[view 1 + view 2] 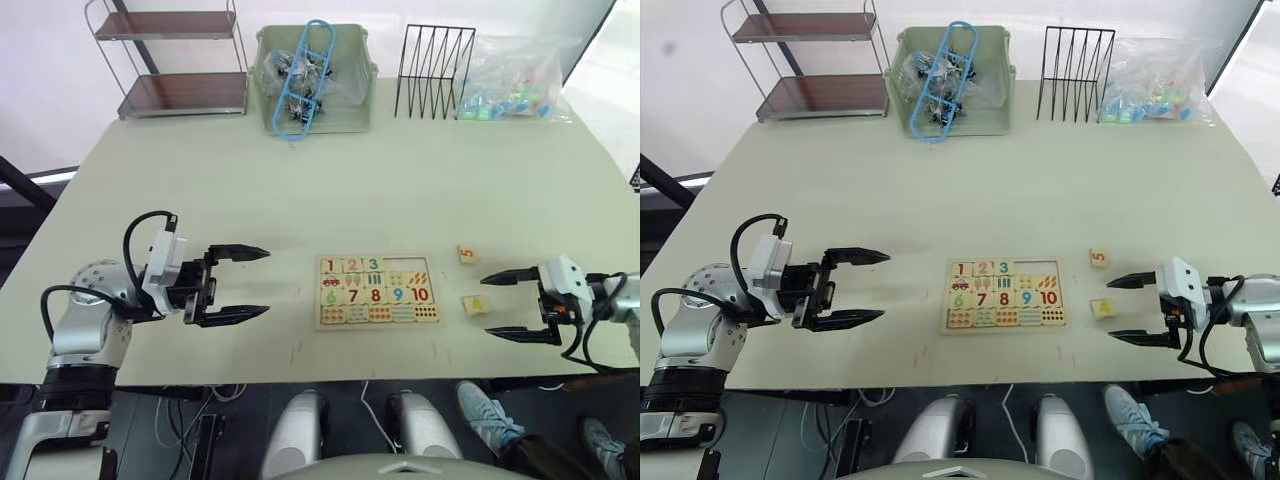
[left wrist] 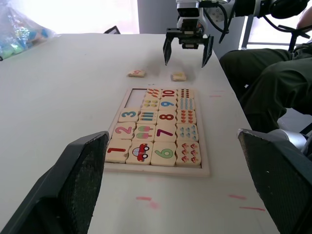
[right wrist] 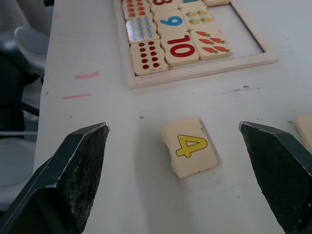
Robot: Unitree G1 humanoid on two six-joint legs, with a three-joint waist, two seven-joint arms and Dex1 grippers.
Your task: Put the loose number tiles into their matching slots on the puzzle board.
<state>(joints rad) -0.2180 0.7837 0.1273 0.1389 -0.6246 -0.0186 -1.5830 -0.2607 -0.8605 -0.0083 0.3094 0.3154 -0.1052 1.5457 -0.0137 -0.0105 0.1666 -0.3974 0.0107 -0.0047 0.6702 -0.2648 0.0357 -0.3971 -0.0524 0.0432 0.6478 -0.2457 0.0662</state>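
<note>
The puzzle board (image 1: 378, 323) lies near the table's front edge, with tiles 1, 2 and 3 in its top row and the last two matching slots (image 1: 408, 266) bare. Two loose number tiles rest to its right: the yellow 4 (image 1: 476, 304) and, farther back, the orange 5 (image 1: 468, 255). My right gripper (image 1: 509, 306) is open just right of the 4 tile (image 3: 190, 152), which lies between its fingers (image 3: 80, 168) but a little ahead. Left of the board, my left gripper (image 1: 248, 283) hovers open and holds nothing.
Along the back edge stand a two-tier shelf (image 1: 180, 62), a green bin (image 1: 312, 80) with a long blue frame across it, a black wire rack (image 1: 434, 58) and a clear bag of coloured pieces (image 1: 512, 82). A person's legs (image 2: 265, 73) sit by the table's front right.
</note>
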